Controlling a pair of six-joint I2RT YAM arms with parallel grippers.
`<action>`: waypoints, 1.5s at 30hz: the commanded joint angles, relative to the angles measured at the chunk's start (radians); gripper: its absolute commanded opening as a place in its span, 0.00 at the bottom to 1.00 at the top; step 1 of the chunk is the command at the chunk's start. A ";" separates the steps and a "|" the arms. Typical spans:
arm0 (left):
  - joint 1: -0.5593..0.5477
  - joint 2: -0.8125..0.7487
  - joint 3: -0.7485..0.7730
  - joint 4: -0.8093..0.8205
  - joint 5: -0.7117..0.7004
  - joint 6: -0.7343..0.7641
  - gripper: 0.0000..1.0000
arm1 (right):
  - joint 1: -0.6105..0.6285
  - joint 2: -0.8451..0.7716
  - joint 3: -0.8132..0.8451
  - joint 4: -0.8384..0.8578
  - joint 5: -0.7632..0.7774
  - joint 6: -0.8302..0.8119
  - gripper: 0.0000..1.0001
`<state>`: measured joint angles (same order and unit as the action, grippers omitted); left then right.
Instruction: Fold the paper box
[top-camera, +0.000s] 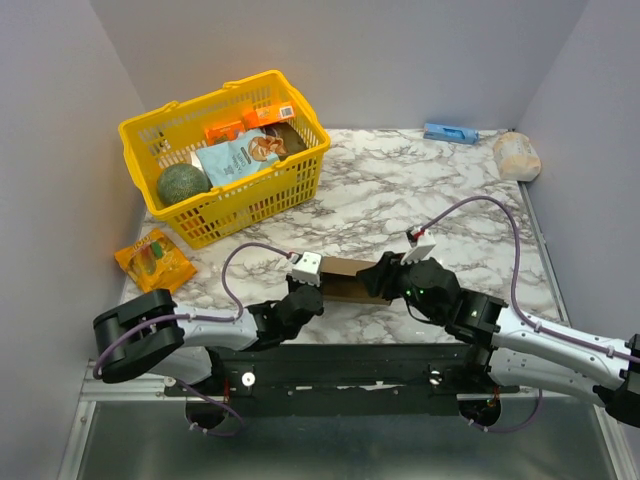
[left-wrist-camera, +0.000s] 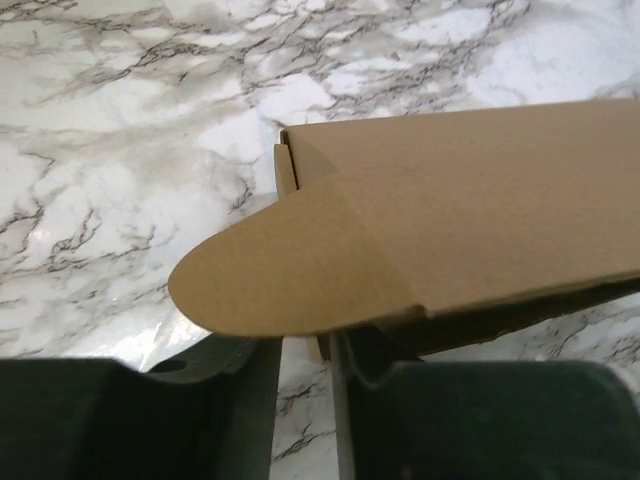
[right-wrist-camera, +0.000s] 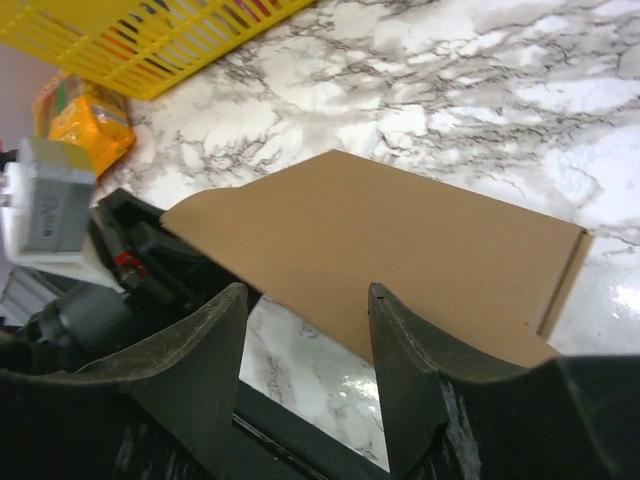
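The paper box (top-camera: 345, 272) is a flat, partly folded brown carton lying on the marble near the front edge, between my two grippers. In the left wrist view the paper box (left-wrist-camera: 480, 210) fills the right half, and its rounded flap (left-wrist-camera: 290, 265) hangs over my fingertips. My left gripper (left-wrist-camera: 307, 350) stands slightly open, with bare marble showing between its fingers. It sits at the carton's left end (top-camera: 316, 288). My right gripper (right-wrist-camera: 305, 300) is open at the box's (right-wrist-camera: 400, 240) near edge, with nothing clamped. It meets the carton's right end (top-camera: 385, 280).
A yellow basket (top-camera: 240, 205) with groceries stands at the back left. An orange packet lies in front of it. A small blue box (top-camera: 450, 132) and a pale wrapped bundle (top-camera: 516, 155) sit at the back right. Grey walls close in on both sides.
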<state>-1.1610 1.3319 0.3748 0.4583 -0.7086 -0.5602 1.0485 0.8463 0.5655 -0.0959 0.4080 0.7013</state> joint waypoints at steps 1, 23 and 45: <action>-0.009 -0.115 -0.054 -0.086 0.041 0.040 0.43 | 0.008 0.005 -0.045 0.039 0.095 0.063 0.59; -0.011 -0.822 -0.126 -0.457 0.497 -0.030 0.84 | 0.008 0.099 -0.092 0.032 0.126 0.101 0.60; 0.432 -0.387 0.187 -0.463 0.906 -0.047 0.77 | 0.007 0.181 -0.130 -0.014 0.146 0.127 0.60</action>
<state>-0.7494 0.8875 0.5545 -0.0486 -0.0029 -0.5987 1.0519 1.0119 0.4709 -0.0517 0.5163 0.8059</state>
